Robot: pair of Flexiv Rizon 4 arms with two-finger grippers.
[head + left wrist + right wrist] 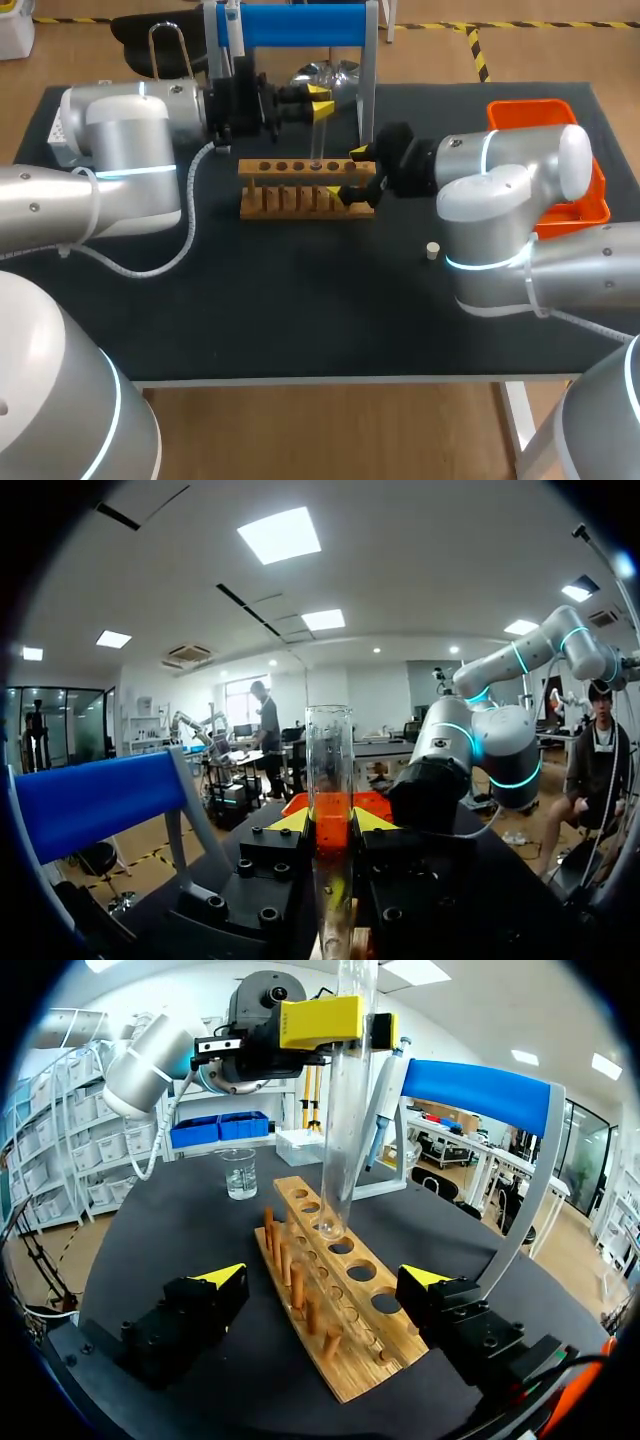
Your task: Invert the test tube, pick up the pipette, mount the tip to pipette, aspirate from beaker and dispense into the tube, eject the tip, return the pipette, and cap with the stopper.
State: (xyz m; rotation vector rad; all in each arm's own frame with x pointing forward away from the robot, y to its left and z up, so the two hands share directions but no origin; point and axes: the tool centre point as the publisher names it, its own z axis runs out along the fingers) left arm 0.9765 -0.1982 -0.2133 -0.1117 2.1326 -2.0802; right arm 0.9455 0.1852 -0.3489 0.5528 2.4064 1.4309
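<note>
A clear test tube hangs upright, open end up, with my left gripper shut on its upper half. Its round bottom sits just over a hole of the wooden rack. In the left wrist view the tube stands between the yellow tips of the left gripper. My right gripper is open and straddles the rack's right end, with gaps on both sides. The pipette hangs on the blue-barred stand. A glass beaker stands left of the rack. A small stopper lies on the mat.
An orange bin sits at the table's right edge, partly behind my right arm. The rack's front row carries several upright pegs. The stand's metal legs rise just behind the rack. Open black mat lies in front of the rack.
</note>
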